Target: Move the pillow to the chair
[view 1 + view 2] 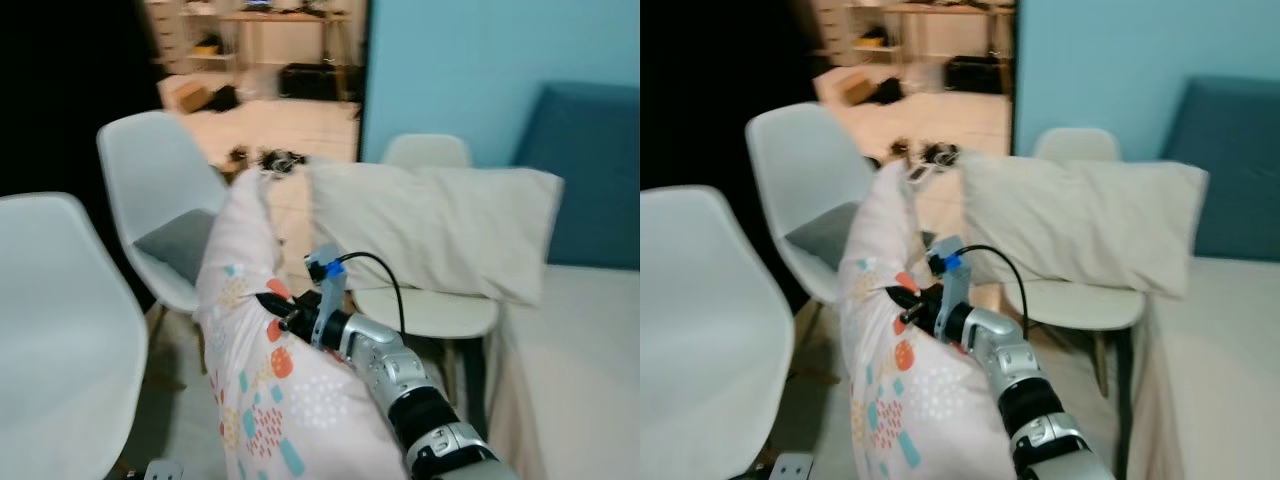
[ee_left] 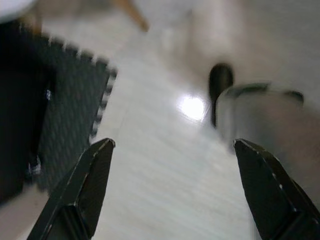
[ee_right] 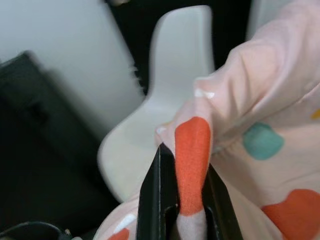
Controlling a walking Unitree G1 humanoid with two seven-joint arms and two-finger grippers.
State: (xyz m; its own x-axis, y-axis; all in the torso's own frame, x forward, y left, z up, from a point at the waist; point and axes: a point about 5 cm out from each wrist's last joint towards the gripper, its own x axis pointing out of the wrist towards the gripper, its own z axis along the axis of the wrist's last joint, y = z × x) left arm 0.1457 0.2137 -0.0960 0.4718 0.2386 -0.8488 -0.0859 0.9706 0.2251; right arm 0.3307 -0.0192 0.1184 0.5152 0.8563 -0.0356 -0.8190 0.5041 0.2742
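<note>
The right gripper's (image 3: 182, 200) two black fingers (image 3: 159, 195) are pinched tight on a fold of the pink patterned pillow (image 1: 270, 380), an orange spot of the cover squeezed between them. The pillow hangs off that grip, held up in the air, its top corner rising above the fingers. Beyond the fingers stands a white chair (image 1: 165, 200) with a grey cushion (image 1: 180, 243) on its seat; another chair (image 1: 425, 310), off to their right, already carries a plain cream pillow (image 1: 435, 225). The left gripper (image 2: 172, 195) hangs idle over the floor (image 2: 160, 170), fingers spread wide. So the pick-up looks done; carrying over and setting down remain.
</note>
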